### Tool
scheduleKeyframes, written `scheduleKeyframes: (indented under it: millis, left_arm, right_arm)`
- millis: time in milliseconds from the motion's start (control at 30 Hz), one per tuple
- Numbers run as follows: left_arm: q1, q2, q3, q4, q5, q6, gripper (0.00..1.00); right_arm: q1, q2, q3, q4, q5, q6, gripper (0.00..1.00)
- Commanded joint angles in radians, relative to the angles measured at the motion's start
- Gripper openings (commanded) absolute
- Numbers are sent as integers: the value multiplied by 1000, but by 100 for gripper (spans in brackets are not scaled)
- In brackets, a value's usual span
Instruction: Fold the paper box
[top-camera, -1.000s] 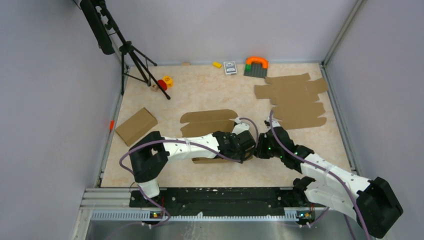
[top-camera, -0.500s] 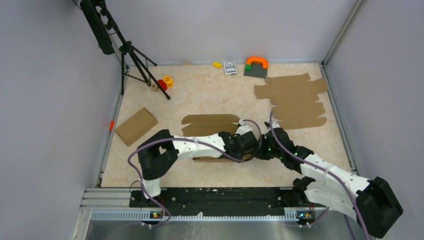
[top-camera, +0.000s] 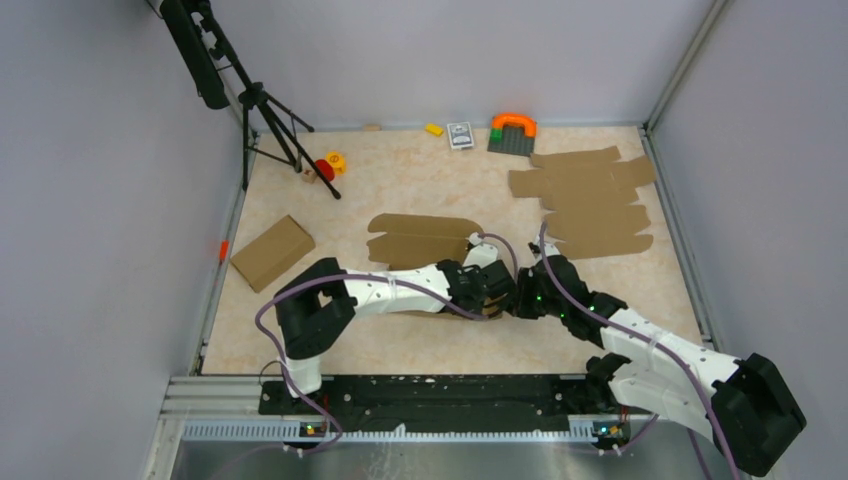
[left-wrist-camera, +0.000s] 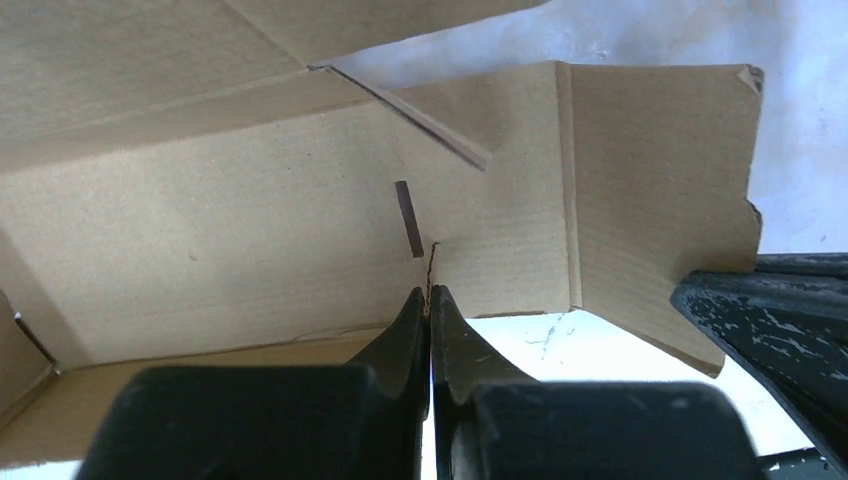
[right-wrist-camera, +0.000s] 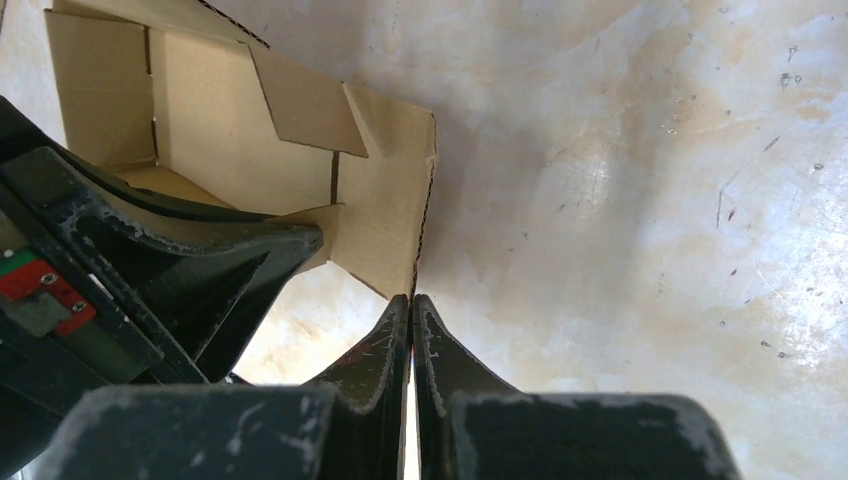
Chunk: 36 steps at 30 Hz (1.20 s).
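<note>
Enclosing marbled beige tabletop, grey walls, paper box at ctr

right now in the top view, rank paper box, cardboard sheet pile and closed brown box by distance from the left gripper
1. paper box, at the tips of the left gripper, centre
2. cardboard sheet pile, far right
3. closed brown box, left side
</note>
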Motion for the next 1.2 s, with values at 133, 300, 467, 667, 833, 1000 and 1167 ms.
scheduleKeyframes:
  millis: [133, 300, 467, 667, 833, 1000, 1167]
  left_arm:
    - [25, 32, 41, -57, -43, -45, 2]
    - [27, 28, 45, -46, -16, -36, 37]
    - [32, -23, 43, -43, 15, -13, 55]
    - [57, -126, 17, -42, 78, 16, 68]
    - [93, -167, -14, 8, 103, 27, 77]
    - [115, -154, -35, 116, 99, -19, 83]
    - [117, -148, -45, 184, 36, -67, 85]
  right_arm:
    - [13, 2, 2, 29, -8, 3, 0]
    - [12, 8, 14, 23, -7, 0, 0]
    - [13, 16, 30, 8, -1, -11, 0]
    - [13, 11, 35, -3, 2, -17, 0]
    - [12, 6, 36, 4, -8, -14, 0]
    - [13, -6, 39, -1, -3, -9, 0]
    - [13, -18, 35, -3, -6, -2, 0]
